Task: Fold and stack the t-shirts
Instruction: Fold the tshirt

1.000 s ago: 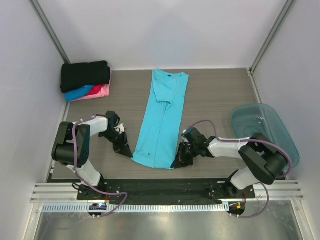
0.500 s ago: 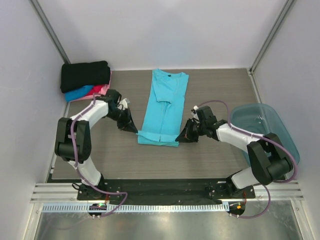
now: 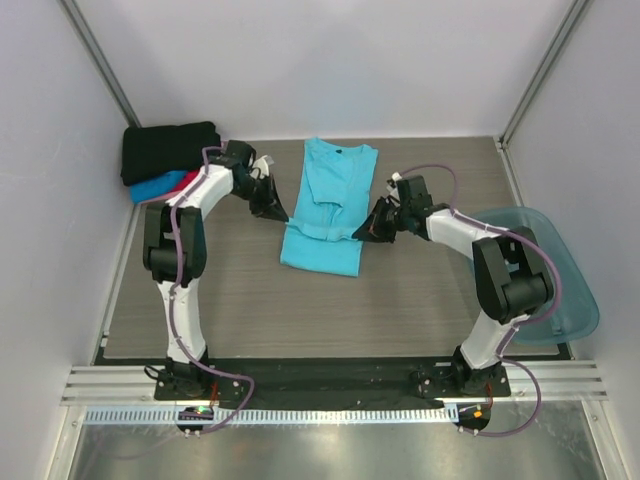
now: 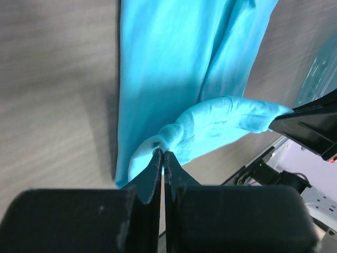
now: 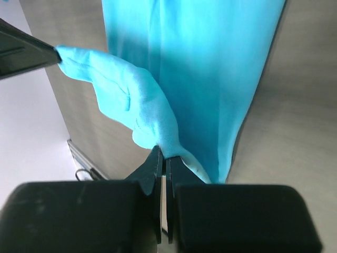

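Observation:
The turquoise t-shirt (image 3: 328, 205) lies lengthwise in the middle of the table, collar at the far end, its near part lifted and carried back toward the far half. My left gripper (image 3: 281, 214) is shut on the hem's left corner (image 4: 158, 145). My right gripper (image 3: 364, 233) is shut on the hem's right corner (image 5: 167, 150). The hem hangs stretched between them above the shirt. A stack of folded shirts sits at the far left corner: black (image 3: 168, 150) on top, blue (image 3: 155, 188) and pink-red (image 3: 187, 179) beneath.
A translucent teal plastic tub (image 3: 556, 270) stands at the right edge of the table, beside the right arm. Grey walls close in the table on three sides. The arms' base rail runs along the near edge.
Both grippers have carried the shirt's near hem away from the near edge toward the collar, folding the shirt over itself. The shirt now looks about two-thirds as long.

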Robot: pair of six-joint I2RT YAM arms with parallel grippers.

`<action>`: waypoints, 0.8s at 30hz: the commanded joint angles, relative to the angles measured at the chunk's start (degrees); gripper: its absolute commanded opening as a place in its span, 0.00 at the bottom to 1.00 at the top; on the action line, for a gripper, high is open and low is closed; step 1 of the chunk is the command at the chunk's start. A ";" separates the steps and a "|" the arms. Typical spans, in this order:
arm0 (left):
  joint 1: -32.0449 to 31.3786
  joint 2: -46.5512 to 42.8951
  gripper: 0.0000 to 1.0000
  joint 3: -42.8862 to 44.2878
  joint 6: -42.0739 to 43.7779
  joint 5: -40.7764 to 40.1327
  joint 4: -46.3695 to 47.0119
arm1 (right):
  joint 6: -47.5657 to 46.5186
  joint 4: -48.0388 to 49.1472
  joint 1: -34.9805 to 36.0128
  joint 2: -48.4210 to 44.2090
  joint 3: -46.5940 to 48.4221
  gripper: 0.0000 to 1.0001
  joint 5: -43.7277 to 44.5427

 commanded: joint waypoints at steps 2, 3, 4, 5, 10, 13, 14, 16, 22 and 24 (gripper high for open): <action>-0.57 4.41 0.00 6.76 1.12 2.00 1.36 | -3.24 2.60 -1.30 4.09 6.53 0.01 0.62; -0.66 5.12 0.00 7.82 1.03 2.26 1.70 | -3.50 2.60 -1.47 4.72 7.67 0.01 0.62; -0.92 6.69 0.00 9.83 1.12 2.27 2.23 | -3.76 2.69 -1.56 5.51 8.11 0.01 0.88; -1.10 7.40 0.00 10.89 1.20 2.18 2.41 | -3.85 2.69 -1.65 6.65 8.47 0.01 1.06; -1.71 10.92 0.00 14.94 0.50 1.65 3.64 | -5.17 3.48 -1.74 9.38 9.88 0.01 2.11; -1.72 11.98 0.00 15.65 0.24 1.13 4.17 | -5.79 4.18 -1.91 10.70 10.49 0.01 2.29; -1.72 12.24 0.00 15.91 0.32 0.86 4.26 | -6.22 4.10 -2.09 11.14 11.01 0.01 2.47; -1.63 12.33 0.00 16.18 0.41 0.69 4.52 | -6.58 4.27 -2.18 11.66 11.54 0.01 2.82; -1.63 13.03 0.00 17.23 0.50 -0.81 5.22 | -8.16 4.45 -2.88 13.34 13.65 0.01 3.61; -1.72 13.21 0.00 18.02 0.85 -1.34 5.31 | -8.69 4.53 -3.14 13.69 14.36 0.01 3.79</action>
